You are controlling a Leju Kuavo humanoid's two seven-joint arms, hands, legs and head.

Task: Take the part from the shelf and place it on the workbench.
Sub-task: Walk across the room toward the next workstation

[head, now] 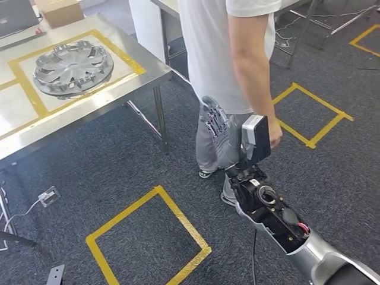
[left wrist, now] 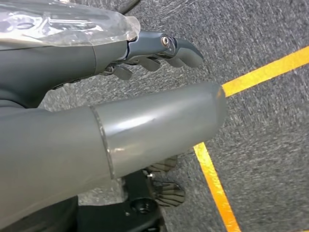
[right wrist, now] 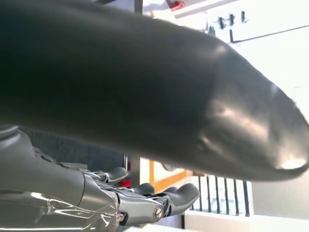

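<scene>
A silver wheel cover (head: 73,67) lies flat on the steel workbench (head: 96,101), inside a yellow taped frame at the upper left. My right hand (head: 216,122) is raised over the floor, well to the right of the bench, close in front of a person's legs. Its fingers are spread and it holds nothing. The right wrist view shows that hand (right wrist: 109,96) with its thick thumb and straight fingers (right wrist: 160,200) apart and empty. My left hand (left wrist: 73,63) hangs over the carpet, fingers (left wrist: 171,48) extended and thumb (left wrist: 156,123) apart, with nothing in it.
A person (head: 224,53) in a white shirt stands just beyond my right hand. Yellow tape squares (head: 148,237) mark the dark carpet, with another (head: 313,113) at the right. A cardboard box (head: 60,12) sits at the bench's far end. A bench leg (head: 160,116) stands nearby.
</scene>
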